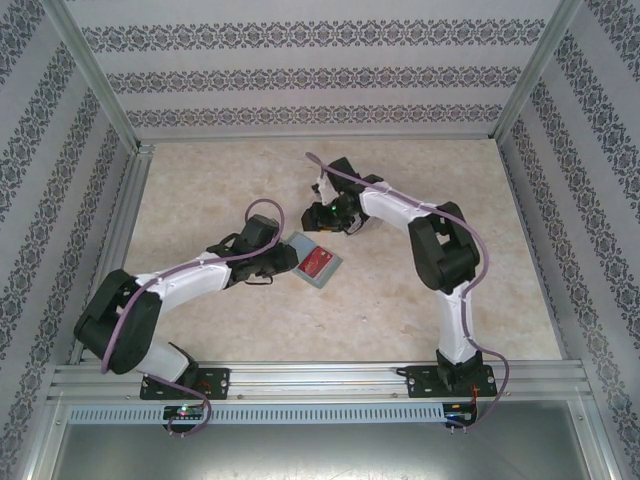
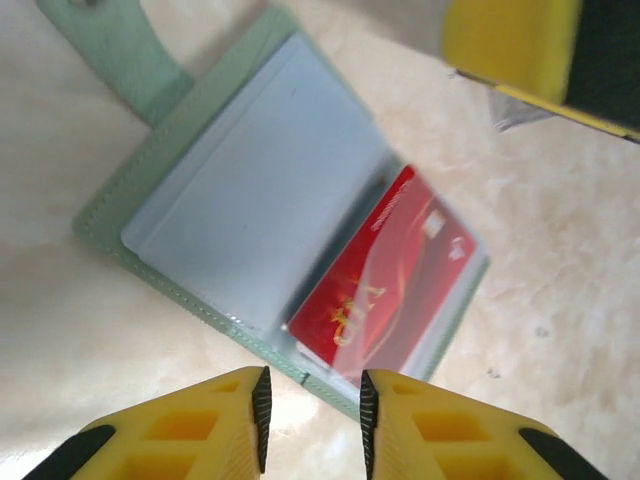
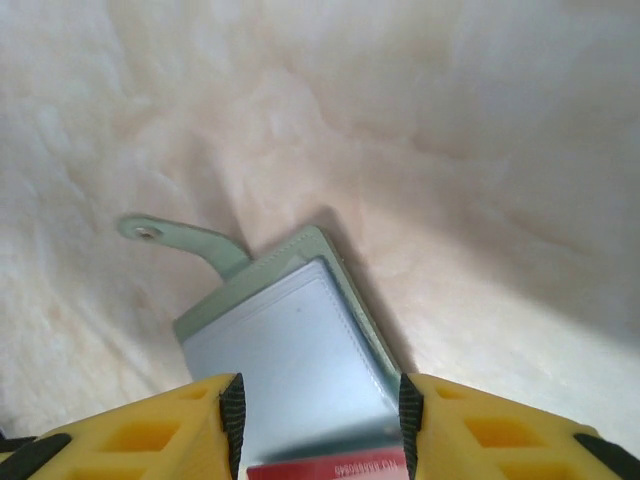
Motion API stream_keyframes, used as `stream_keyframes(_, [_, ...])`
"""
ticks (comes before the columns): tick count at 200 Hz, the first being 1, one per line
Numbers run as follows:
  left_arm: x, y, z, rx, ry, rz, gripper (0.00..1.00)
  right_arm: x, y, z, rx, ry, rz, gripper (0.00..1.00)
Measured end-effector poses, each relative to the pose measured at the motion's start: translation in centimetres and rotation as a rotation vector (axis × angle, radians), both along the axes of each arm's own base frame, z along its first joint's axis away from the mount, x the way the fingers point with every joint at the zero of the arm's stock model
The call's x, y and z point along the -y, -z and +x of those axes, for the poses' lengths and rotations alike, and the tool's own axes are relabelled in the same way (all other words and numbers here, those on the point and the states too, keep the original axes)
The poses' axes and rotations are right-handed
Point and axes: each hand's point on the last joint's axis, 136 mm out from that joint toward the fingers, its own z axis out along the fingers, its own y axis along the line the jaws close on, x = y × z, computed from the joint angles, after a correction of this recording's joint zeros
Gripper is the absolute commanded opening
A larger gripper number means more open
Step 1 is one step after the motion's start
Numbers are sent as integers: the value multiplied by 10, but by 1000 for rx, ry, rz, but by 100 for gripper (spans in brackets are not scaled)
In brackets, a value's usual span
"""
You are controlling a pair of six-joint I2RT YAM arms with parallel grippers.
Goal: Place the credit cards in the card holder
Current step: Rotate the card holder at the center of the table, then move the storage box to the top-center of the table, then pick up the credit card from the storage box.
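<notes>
1. Noted flat pale green folding card holder (image 1: 302, 246) lying open on marbled beige table (image 1: 420, 300), about mid-table, between the two arms' ends.
2. Left wrist view: inside of card holder (image 2: 250, 190) lined with grey clear pockets; green strap (image 2: 110, 40) with a snap sticking out from the grey half's outer edge.
3. Found red card (image 2: 385, 270) with gold lettering tucked under the clear film of the other half.
4. Recorded left gripper (image 2: 312, 420) just beside the holder's near edge, claw narrowly parted, nothing between the yellow fingers.
5. Recorded right gripper (image 3: 320, 420) poised near the holder, claw moderately wide, gripping nothing. Grey half (image 3: 290, 350) and strap (image 3: 180, 235) seen past the fingers, with the red card (image 3: 325, 468) edge low between them. Contact with the holder: cannot tell.
6. Right gripper's yellow finger (image 2: 510, 40) blurred at upper right of left wrist view, beyond the red half.
7. Top view: left gripper (image 1: 285, 262) at the holder's left side, right gripper (image 1: 345, 222) near its far side.
</notes>
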Motion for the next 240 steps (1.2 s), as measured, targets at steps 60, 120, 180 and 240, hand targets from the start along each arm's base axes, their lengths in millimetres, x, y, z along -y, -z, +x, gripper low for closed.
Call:
stream_keyframes(60, [12, -47, 36, 117, 13, 26, 37, 80, -91, 41, 238, 161, -30, 48])
stream_keyframes(120, [83, -52, 114, 134, 122, -48, 41, 182, -90, 70, 238, 377, -126, 49])
stream_keyframes(180, [119, -3, 137, 25, 184, -108, 44, 194, -24, 73, 59, 380, -164, 49])
stream_keyframes(240, [130, 11, 136, -25, 203, -144, 46, 177, -18, 85, 30, 337, -140, 49])
